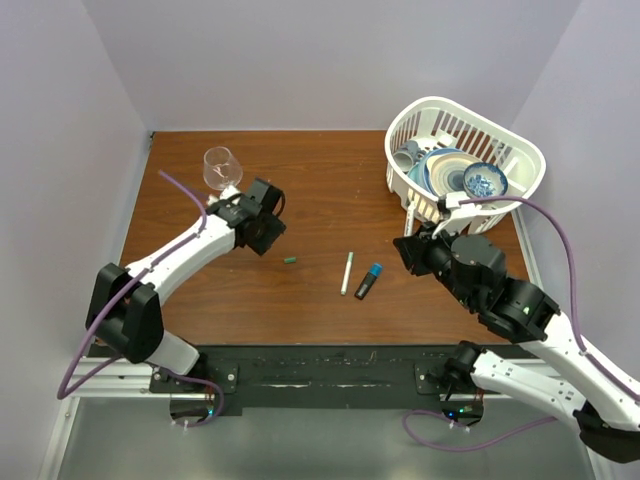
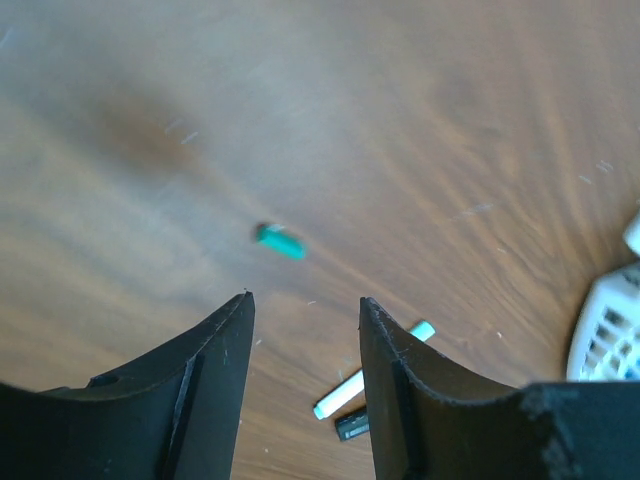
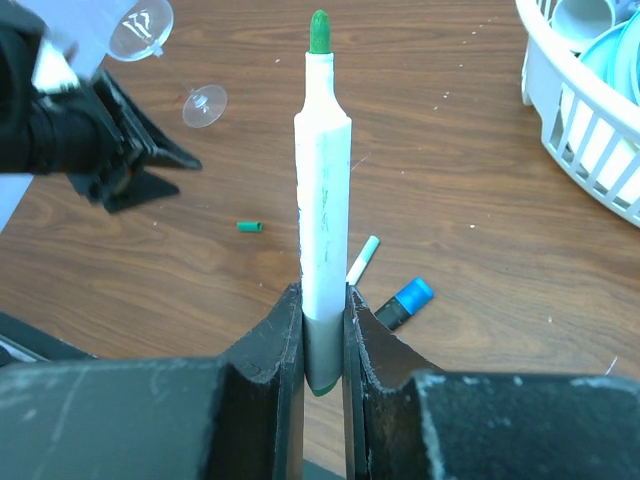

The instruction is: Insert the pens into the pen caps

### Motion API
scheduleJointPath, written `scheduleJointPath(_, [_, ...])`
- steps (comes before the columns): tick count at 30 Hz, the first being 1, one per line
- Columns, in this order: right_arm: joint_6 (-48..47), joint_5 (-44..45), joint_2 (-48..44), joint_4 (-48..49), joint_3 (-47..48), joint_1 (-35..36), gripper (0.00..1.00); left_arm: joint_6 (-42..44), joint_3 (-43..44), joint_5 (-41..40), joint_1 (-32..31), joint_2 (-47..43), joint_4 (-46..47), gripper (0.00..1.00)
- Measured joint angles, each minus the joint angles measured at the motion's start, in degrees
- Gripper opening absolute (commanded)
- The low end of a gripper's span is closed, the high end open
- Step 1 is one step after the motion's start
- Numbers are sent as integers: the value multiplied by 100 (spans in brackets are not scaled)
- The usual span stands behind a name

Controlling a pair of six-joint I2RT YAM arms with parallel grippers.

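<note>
My right gripper [image 3: 323,300] [image 1: 408,243] is shut on a thin white pen [image 3: 323,190]. The pen sticks out past the fingertips and its bare green tip [image 3: 319,32] is uncovered. A loose green cap [image 1: 290,260] [image 3: 249,226] [image 2: 279,241] lies on the table, just ahead of my left gripper [image 2: 305,300] [image 1: 270,230]. That gripper hangs open over the wood with nothing between its fingers. A second white pen [image 1: 347,272] [image 3: 362,260] [image 2: 370,372] with a green end lies mid-table. Beside it lies a black marker [image 1: 366,286] [image 2: 352,424] wearing its blue cap [image 1: 375,269] [image 3: 413,295].
A clear wine glass [image 1: 221,167] [image 3: 140,25] stands at the back left, close behind the left arm. A white dish basket [image 1: 520,140] [image 3: 580,120] [image 2: 610,330] holding bowls and cups sits at the back right, near my right gripper.
</note>
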Motion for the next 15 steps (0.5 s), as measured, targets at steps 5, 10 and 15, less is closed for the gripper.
scheduleJointPath(5, [63, -74, -72, -4, -28, 0, 0, -1469, -479, 173, 4, -44, -262, 51])
scheduleJointPath(10, [81, -76, -168, -15, -48, 0, 0, -2184, -479, 409, 39, 212, -164, 50])
scheduleJointPath(15, [85, -76, -190, -17, -87, 0, 0, -2503, -391, 710, 39, 879, -92, 51])
